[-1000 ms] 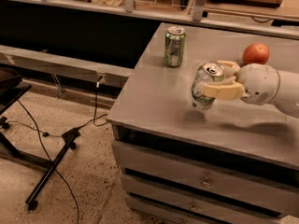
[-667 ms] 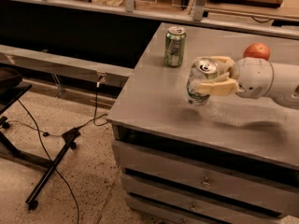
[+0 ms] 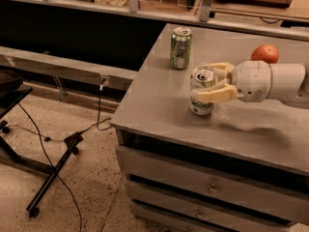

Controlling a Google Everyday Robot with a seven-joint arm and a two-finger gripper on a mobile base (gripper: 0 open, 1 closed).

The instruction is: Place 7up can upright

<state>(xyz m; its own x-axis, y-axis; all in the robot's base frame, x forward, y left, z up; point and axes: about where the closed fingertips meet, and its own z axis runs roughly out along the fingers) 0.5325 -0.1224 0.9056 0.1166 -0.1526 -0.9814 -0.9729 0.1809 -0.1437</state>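
Note:
The 7up can (image 3: 202, 90), pale silver-white with green lettering, stands upright near the front left part of the grey table (image 3: 159, 100). My gripper (image 3: 208, 82) reaches in from the right, and its cream fingers (image 3: 215, 95) are opening around the can's sides. The can's base looks at or just above the tabletop; I cannot tell if it touches.
A darker green can (image 3: 181, 48) stands upright behind the 7up can, farther back on the table. An orange fruit (image 3: 265, 54) lies at the back right, behind my arm. The table has drawers (image 3: 207, 190) below. Cables and a stand (image 3: 53, 173) lie on the floor at left.
My gripper has carried the 7up can slightly left and down toward the tabletop, and the can stays upright as my fingers open.

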